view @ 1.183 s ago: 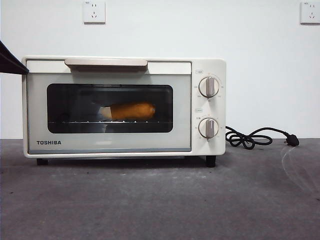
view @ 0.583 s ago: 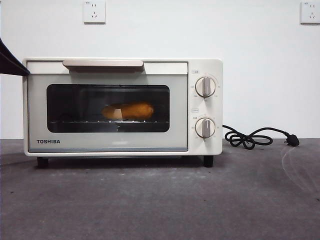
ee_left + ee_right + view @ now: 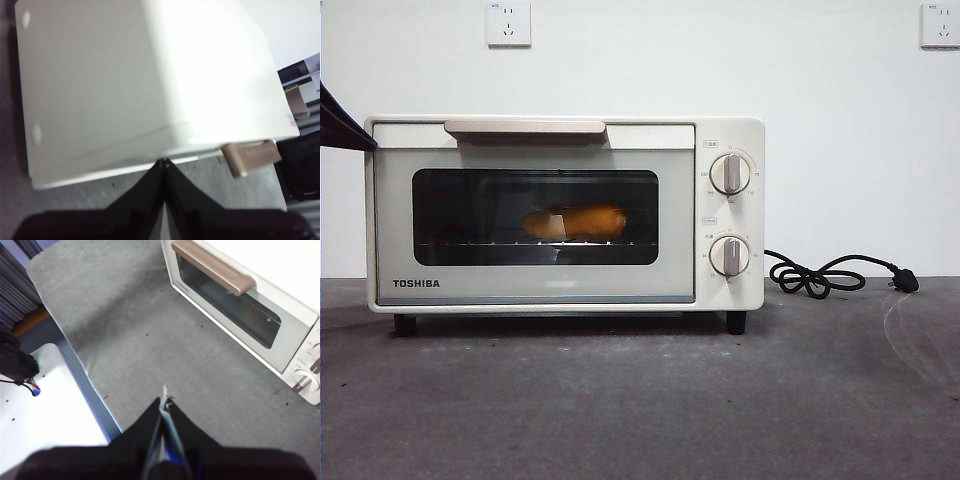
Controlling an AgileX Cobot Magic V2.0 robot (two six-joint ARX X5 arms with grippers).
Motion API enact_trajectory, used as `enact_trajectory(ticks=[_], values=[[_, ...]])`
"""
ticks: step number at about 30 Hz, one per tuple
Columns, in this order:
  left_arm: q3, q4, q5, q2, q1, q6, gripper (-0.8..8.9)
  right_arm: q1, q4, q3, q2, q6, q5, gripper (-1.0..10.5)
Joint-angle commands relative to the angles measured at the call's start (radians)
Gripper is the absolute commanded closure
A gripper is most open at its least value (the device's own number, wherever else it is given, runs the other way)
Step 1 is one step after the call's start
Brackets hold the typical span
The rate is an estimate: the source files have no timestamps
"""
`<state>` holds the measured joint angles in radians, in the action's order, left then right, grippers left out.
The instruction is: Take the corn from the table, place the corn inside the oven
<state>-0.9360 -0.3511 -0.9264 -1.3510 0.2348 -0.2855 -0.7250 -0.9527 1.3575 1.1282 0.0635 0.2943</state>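
Standing on the flat dark grey, mottled matte table [image 3: 640, 400]: a cream-white boxy TOSHIBA toaster oven [image 3: 565, 212], door shut, beige bar handle [image 3: 525, 127] along the door's top edge. Behind the dark glass window [image 3: 535, 216], lying lengthwise on the wire rack: the glossy yellow-orange corn cob [image 3: 582, 222]. To the right of the door, two round knobs, upper [image 3: 730, 173] and lower [image 3: 730, 256], one above the other. Trailing off to the right on the table, a black cord [image 3: 815, 277] ending in a plug [image 3: 905, 282]. On the white wall behind, two sockets, one above the oven [image 3: 508, 23] and one at the far right [image 3: 940, 24].

Hovering by the oven's left side near its upper front corner: the left gripper [image 3: 164, 162], jaws clenched tip to tip, grasping nothing; seen in the front view only as a black tip at the upper left edge. Well apart from the oven, above bare table in front of the door: the right gripper [image 3: 163, 402], jaws likewise pressed together, empty.
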Motion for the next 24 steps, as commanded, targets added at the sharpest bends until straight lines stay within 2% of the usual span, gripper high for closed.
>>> enact_trajectory(ticks=[1, 5, 10, 17, 20, 24], values=[[-0.008, -0.059, -0.019, 0.063, 0.002, 0.071, 8.21, 0.000, 0.004, -0.001, 0.004, -0.008, 0.001, 9.5], [-0.008, -0.152, -0.019, 0.184, 0.002, 0.110, 8.21, 0.000, 0.016, -0.001, 0.004, -0.008, 0.001, 9.5], [-0.008, -0.243, -0.020, 0.374, 0.000, 0.113, 8.21, 0.000, 0.034, -0.001, 0.004, -0.008, -0.004, 9.5], [-0.008, -0.334, -0.013, 0.660, -0.010, 0.110, 8.21, 0.000, 0.068, -0.001, 0.004, -0.008, -0.112, 9.5], [-0.008, -0.392, 0.033, 0.764, -0.010, 0.110, 8.21, 0.000, 0.068, -0.001, 0.004, -0.008, -0.157, 9.5], [-0.008, -0.485, 0.129, 0.860, -0.010, 0.110, 8.21, 0.000, 0.063, -0.001, 0.004, -0.008, -0.165, 9.5]])
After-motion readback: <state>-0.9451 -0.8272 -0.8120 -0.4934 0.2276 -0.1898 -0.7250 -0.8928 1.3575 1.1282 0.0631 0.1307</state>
